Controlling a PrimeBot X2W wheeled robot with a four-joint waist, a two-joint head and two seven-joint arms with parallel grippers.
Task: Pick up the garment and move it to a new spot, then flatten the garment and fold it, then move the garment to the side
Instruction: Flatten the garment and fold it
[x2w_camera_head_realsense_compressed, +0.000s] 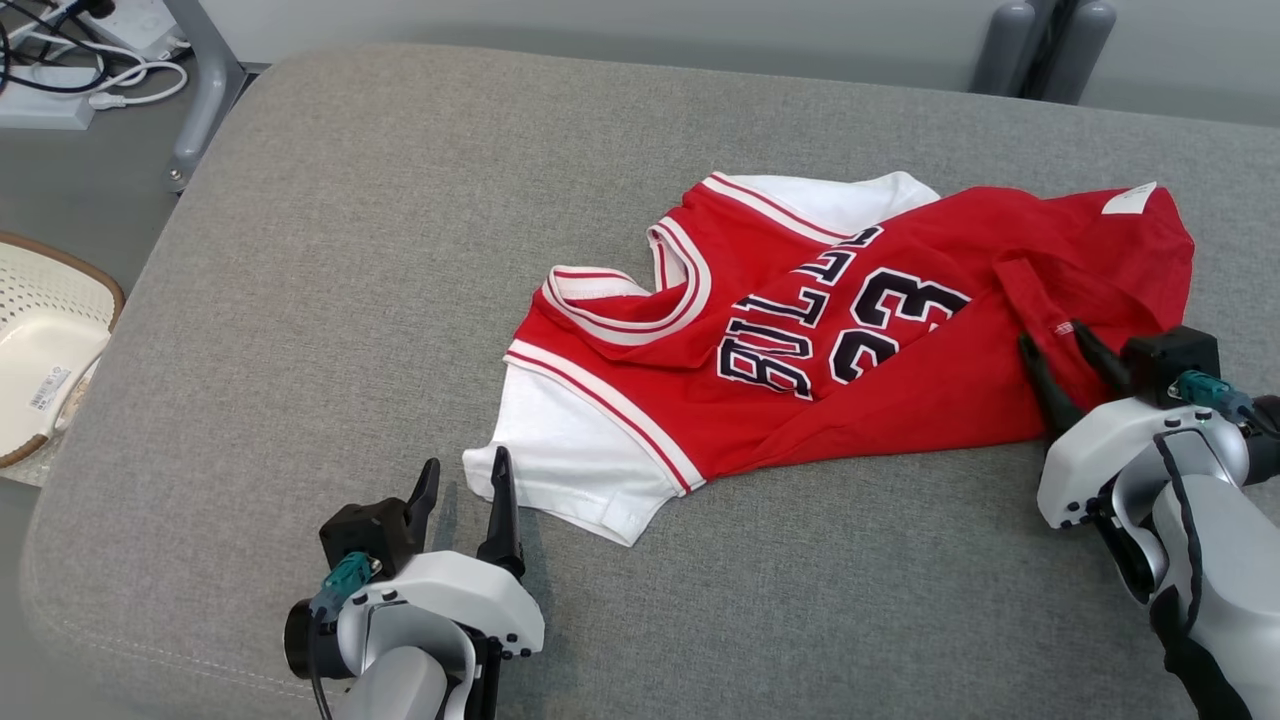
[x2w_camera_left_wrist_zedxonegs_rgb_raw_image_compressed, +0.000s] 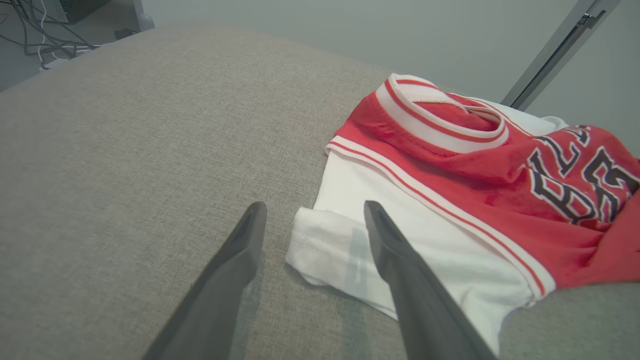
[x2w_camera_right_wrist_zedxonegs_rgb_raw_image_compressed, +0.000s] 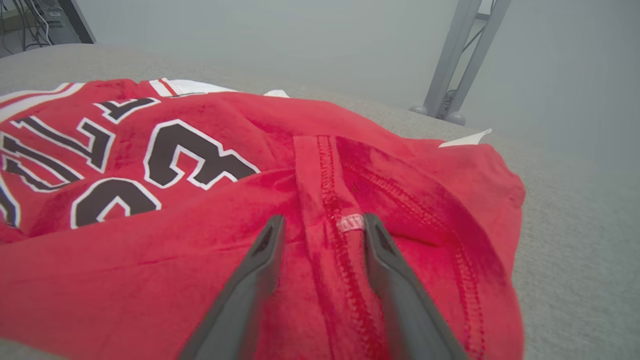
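We see a soft red-and-white jersey (x2w_camera_head_realsense_compressed: 850, 340) crumpled on the rough gray cushion (x2w_camera_head_realsense_compressed: 330, 300). Our left gripper (x2w_camera_head_realsense_compressed: 465, 472) is wide by the white sleeve (x2w_camera_head_realsense_compressed: 560, 450). Our right gripper (x2w_camera_head_realsense_compressed: 1052, 340) sits narrower, apart around a red seam (x2w_camera_right_wrist_zedxonegs_rgb_raw_image_compressed: 327, 200).

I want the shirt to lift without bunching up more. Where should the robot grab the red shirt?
Probably by two far-apart spots on the shirt. Its white sleeve pokes out flat at the near left corner, so slide in from the robot's side. Near the right end a red seam ridge stands up, easy to pinch from the near edge too.
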